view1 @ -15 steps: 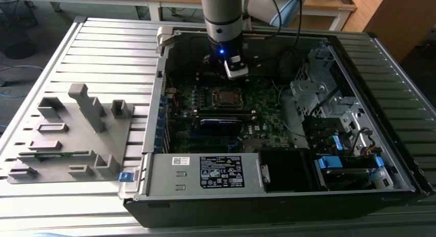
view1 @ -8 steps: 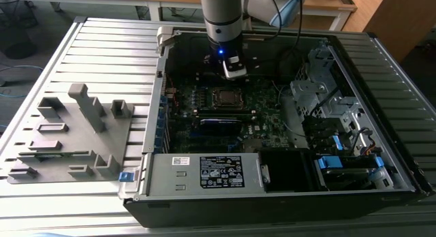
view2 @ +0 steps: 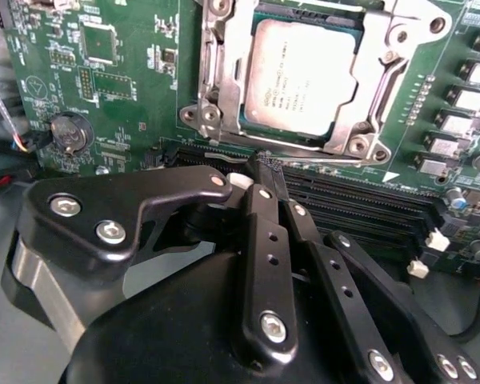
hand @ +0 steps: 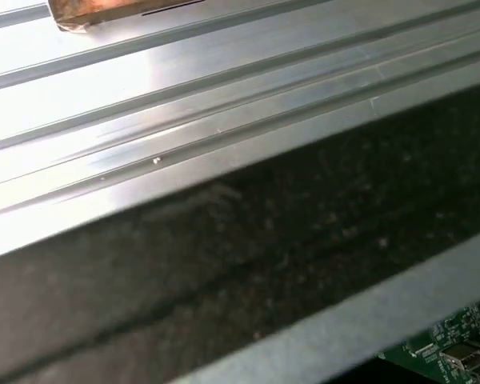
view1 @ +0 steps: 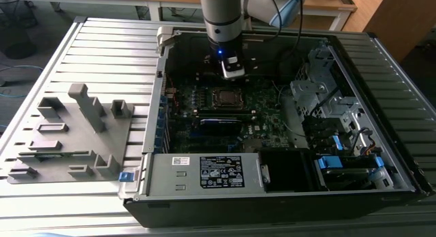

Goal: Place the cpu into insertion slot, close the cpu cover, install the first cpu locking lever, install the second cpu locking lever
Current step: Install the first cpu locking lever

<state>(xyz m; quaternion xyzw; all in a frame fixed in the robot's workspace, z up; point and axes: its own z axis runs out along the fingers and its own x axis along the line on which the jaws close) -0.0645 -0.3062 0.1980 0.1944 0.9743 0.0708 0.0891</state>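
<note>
- the cpu (view2: 304, 76) sits in the socket (view2: 216, 88), with the cpu cover (view2: 380, 96) lying flat around it.
- the pincer (view2: 266, 170), fingers together and empty, hangs just beside the socket.

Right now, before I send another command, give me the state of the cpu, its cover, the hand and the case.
cpu: seated flat, metal top up.
cpu cover: down over the cpu, framing its edges.
hand: shut, empty, close to the cpu cover's edge.
computer case: lying on its side, open, motherboard exposed.
</note>
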